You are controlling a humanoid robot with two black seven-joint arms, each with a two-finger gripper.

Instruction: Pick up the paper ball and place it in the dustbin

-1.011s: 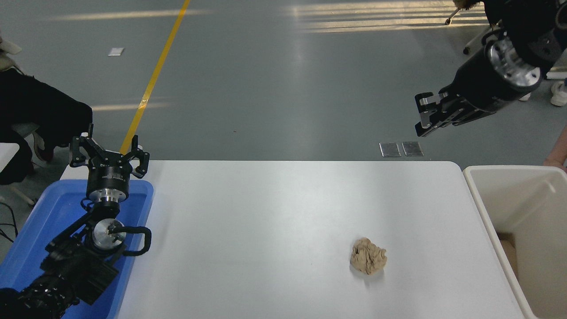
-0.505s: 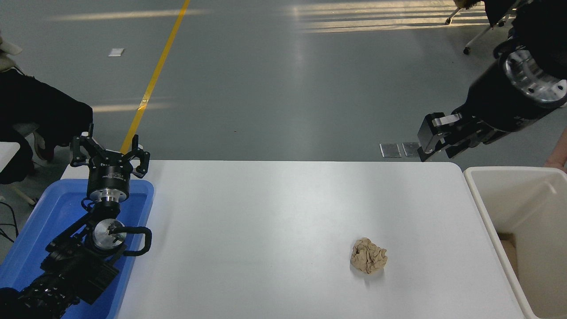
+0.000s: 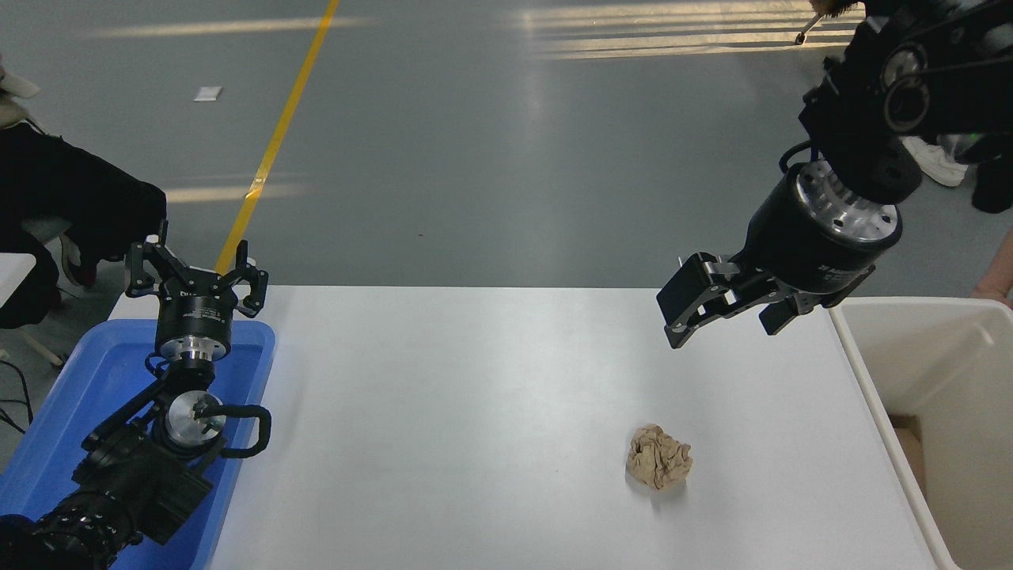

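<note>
The tan crumpled paper ball (image 3: 659, 466) lies on the white table (image 3: 475, 412), right of the middle and near the front. My right gripper (image 3: 726, 318) is open and empty, hanging over the table's far right part, well above and behind the ball. The cream-white dustbin (image 3: 864, 372) stands against the table's right edge, its rim level with the tabletop. My left gripper (image 3: 195, 275) is open and parked over the blue tray at the lower left.
A shallow blue tray (image 3: 63, 404) sits at the table's left end under the left arm. A person's hand (image 3: 999, 277) shows at the right edge behind the dustbin. A person in dark clothing (image 3: 63, 206) is at the far left.
My right arm has swung down and to the left, from above the floor beyond the table to over the table's far right part, with its gripper turned downward. The paper ball and left arm have not moved.
</note>
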